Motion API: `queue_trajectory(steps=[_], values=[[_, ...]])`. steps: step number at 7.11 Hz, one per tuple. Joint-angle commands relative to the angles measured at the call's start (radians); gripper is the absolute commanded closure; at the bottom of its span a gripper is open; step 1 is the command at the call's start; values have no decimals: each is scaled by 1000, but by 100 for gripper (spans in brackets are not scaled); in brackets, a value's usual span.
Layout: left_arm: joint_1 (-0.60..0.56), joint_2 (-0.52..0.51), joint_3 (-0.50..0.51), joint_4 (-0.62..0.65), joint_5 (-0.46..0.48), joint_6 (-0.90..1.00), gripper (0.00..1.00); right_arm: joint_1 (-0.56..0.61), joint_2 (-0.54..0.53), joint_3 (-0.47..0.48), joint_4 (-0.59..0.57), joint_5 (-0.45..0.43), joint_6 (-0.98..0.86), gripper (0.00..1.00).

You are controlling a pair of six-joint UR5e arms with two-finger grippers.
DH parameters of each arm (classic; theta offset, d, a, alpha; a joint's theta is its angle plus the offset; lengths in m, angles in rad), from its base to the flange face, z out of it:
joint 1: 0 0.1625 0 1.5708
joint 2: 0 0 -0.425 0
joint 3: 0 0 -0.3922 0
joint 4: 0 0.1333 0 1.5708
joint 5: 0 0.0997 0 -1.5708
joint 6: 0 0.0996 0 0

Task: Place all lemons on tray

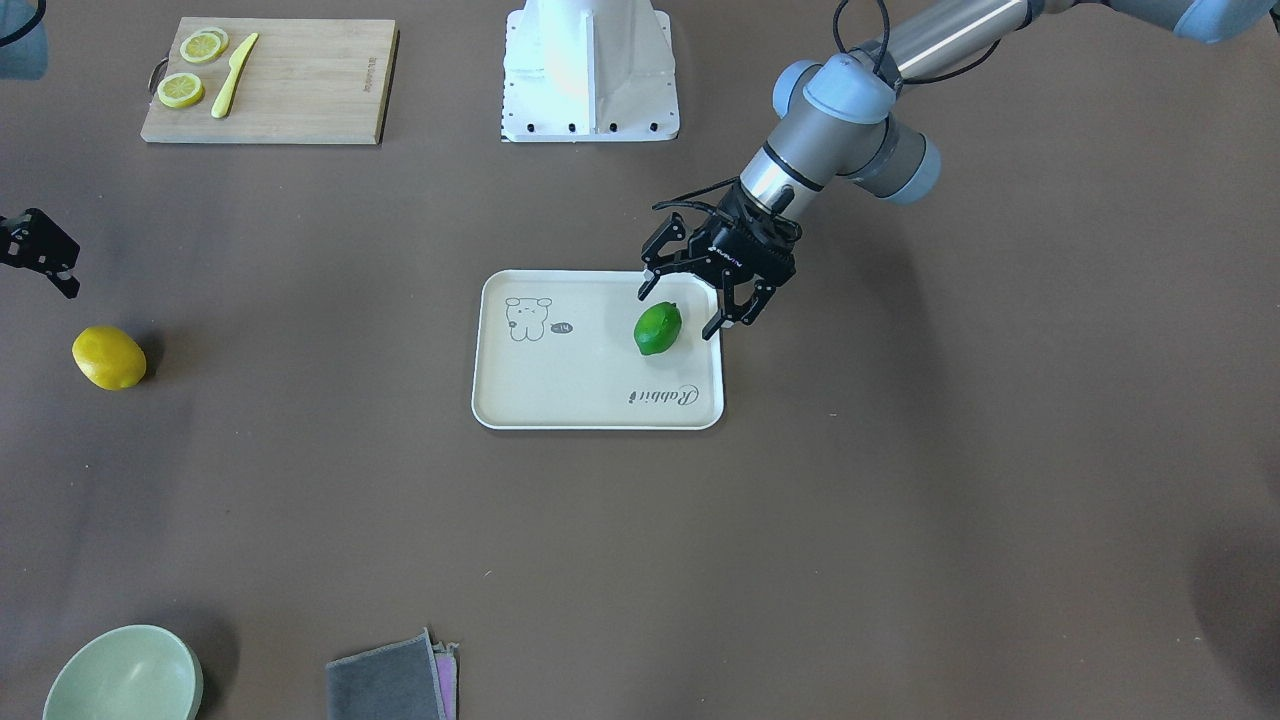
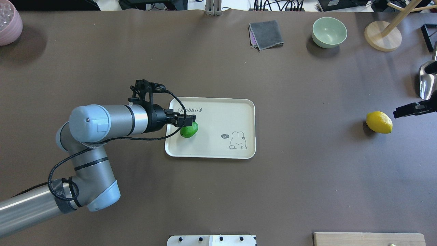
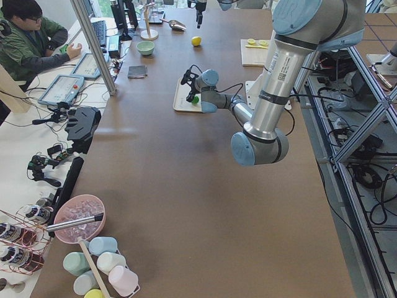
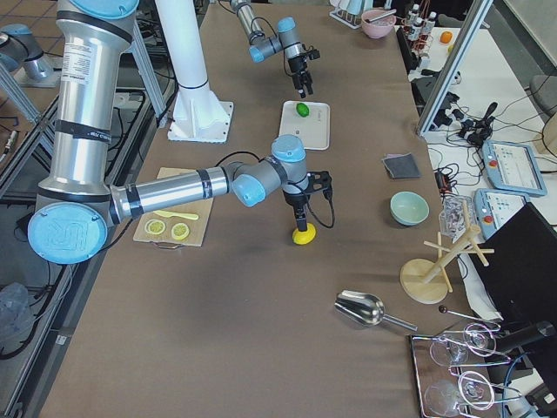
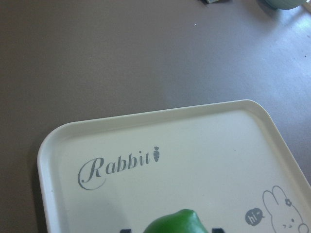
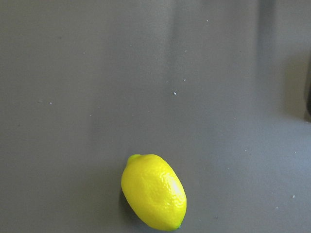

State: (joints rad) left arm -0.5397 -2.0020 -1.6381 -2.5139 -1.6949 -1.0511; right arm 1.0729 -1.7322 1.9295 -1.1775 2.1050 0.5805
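Observation:
The green lemon [image 1: 658,327] lies on the cream "Rabbit" tray [image 1: 560,405], at its end nearest my left arm. It also shows in the overhead view [image 2: 189,131] and the left wrist view [image 5: 177,222]. My left gripper [image 1: 687,304] is open, just above and beside the green lemon, not holding it. The yellow lemon [image 1: 109,357] lies on the bare table far from the tray [image 2: 218,99], and shows in the right wrist view [image 6: 153,191]. My right gripper [image 2: 399,112] hovers close above the yellow lemon [image 2: 379,122], looks open and is empty.
A wooden cutting board [image 1: 300,95] with lemon slices [image 1: 181,90] and a yellow knife [image 1: 233,75] lies near the robot base [image 1: 590,80]. A green bowl [image 2: 329,31], a grey cloth [image 2: 266,34], a wooden stand [image 2: 382,36] and a metal scoop [image 2: 426,82] are at the far side.

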Motion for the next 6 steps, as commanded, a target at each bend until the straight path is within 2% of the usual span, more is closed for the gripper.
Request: queue_trajectory(steps=[1, 2, 3, 4, 5, 6], values=[[-198, 121, -59, -12, -285, 8, 2, 2, 3, -20, -2, 6, -79, 0], [-266, 181, -60, -55, -377, 76, 2, 1, -3, -38, -1, 0, -114, 0], [-282, 216, -60, -63, -378, 139, 2, -2, 6, -64, 1, -11, -155, 0], [-290, 227, -57, -63, -378, 158, 2, -28, 31, -90, -1, -19, -162, 17], [-289, 229, -57, -63, -378, 158, 2, -56, 81, -131, -1, -19, -160, 7], [-289, 229, -57, -63, -378, 158, 2, -82, 135, -168, -1, -20, -154, 1]])
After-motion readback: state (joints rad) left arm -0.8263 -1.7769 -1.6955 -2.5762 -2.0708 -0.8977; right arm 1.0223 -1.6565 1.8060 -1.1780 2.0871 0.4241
